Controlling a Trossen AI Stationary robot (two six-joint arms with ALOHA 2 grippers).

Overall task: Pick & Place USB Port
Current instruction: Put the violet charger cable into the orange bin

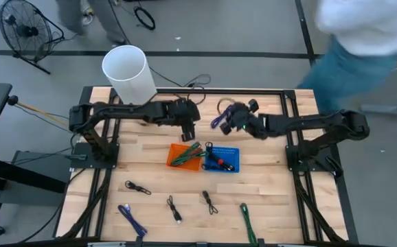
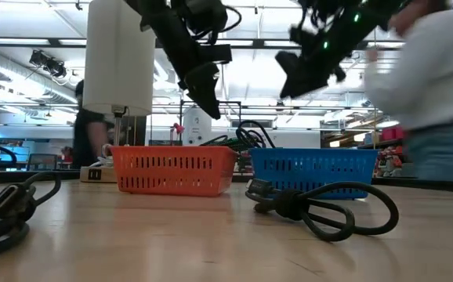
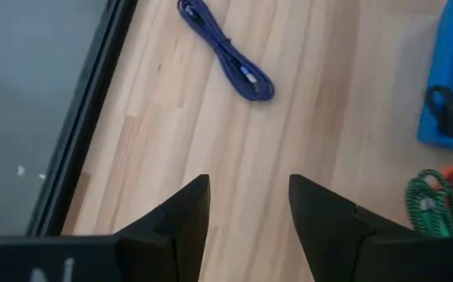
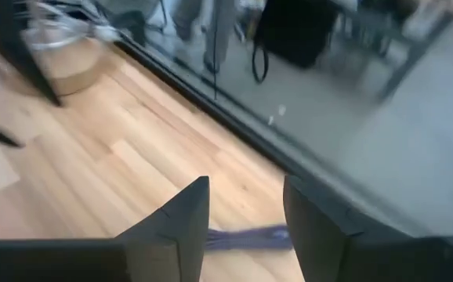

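Purple USB cable, bundled into a long thin coil, lies on the table at the far side, between the two arms; long axis runs diagonal, one end toward the table's far edge, the other toward the baskets. Left wrist view shows the same cable as a narrow braided hank, flat on the wood, nothing touching it. Right pincer hovers just beside it, fingers apart, nothing between them; in the right wrist view a strip of purple shows on the wood under the gap between the fingers. Left pincer hangs just beyond the far side of the orange basket, also released and empty. Orange basket holds green cable; blue basket touching it on the right holds black cable. More bundled cables along the near edge: black ones, another purple one, a green one. White cylinder stands at the far left corner. A person stands beyond the far right corner.
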